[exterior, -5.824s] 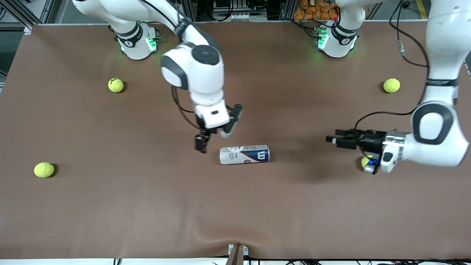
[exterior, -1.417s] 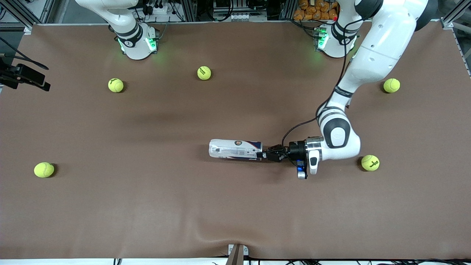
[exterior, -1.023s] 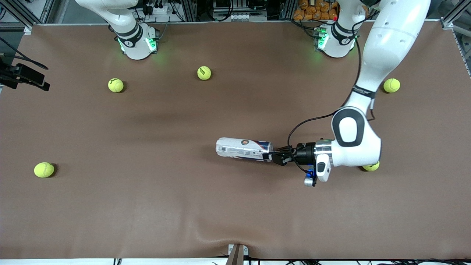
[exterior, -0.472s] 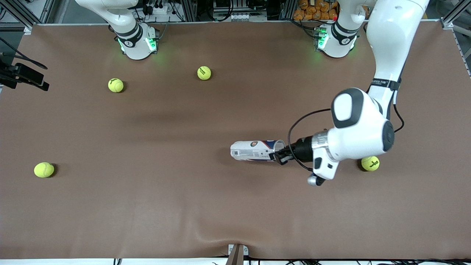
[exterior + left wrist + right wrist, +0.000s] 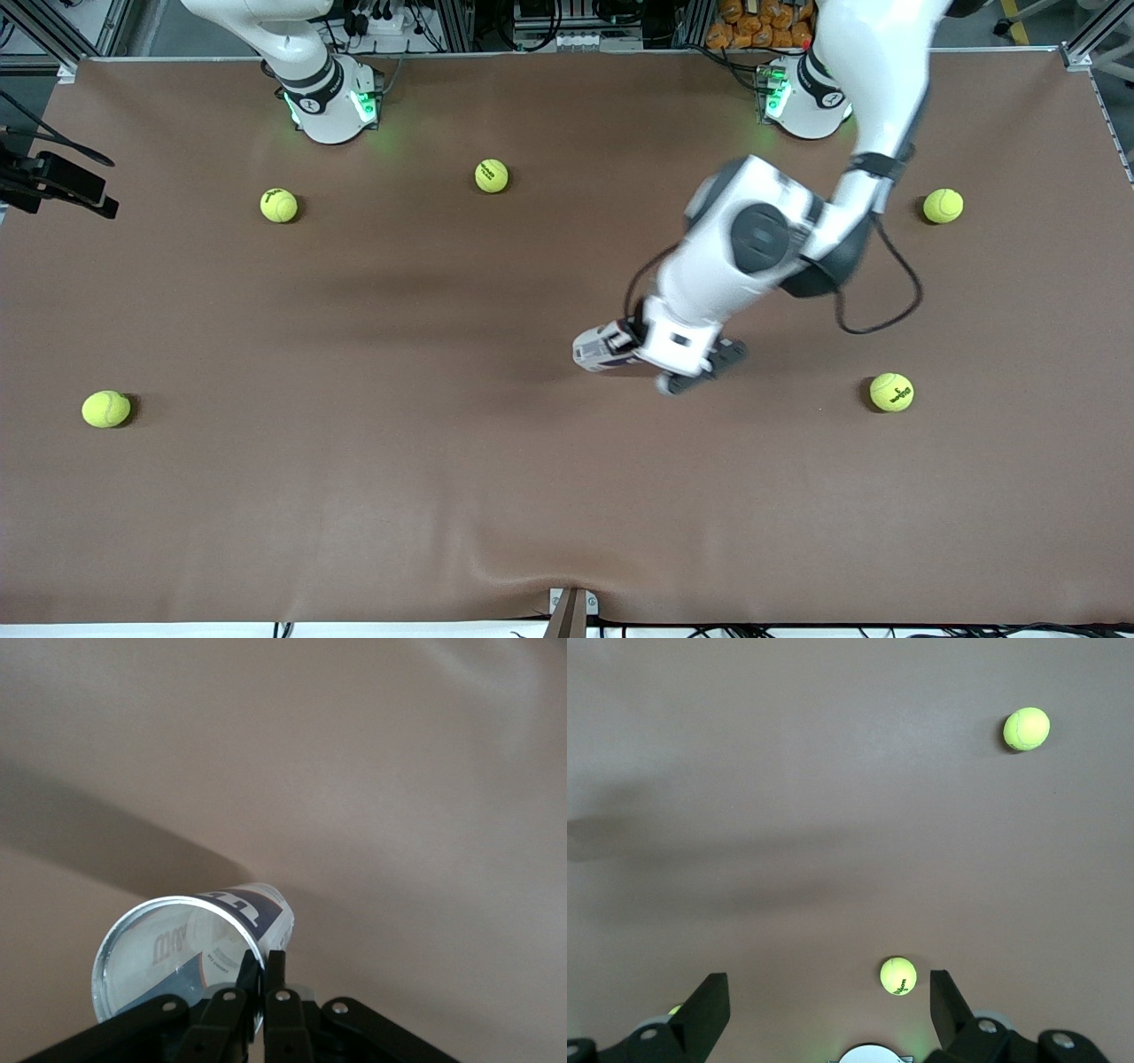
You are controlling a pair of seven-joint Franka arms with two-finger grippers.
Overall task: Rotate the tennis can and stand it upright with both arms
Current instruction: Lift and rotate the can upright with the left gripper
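Count: 5 tennis balls on the brown table — 1 at 12 o'clock, 1 at 10, 1 at 8, 1 at 2, 1 at 4. 1 tennis can, approx. center. 2 robot arms, w/ 2 grippers: left gripper, right gripper.

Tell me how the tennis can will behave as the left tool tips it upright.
The can looks empty and thin-walled, so probably light. The left tool pinches only its rim, so it may pivot or slip. Being tall and slim, it could topple easily, and would roll if dropped.
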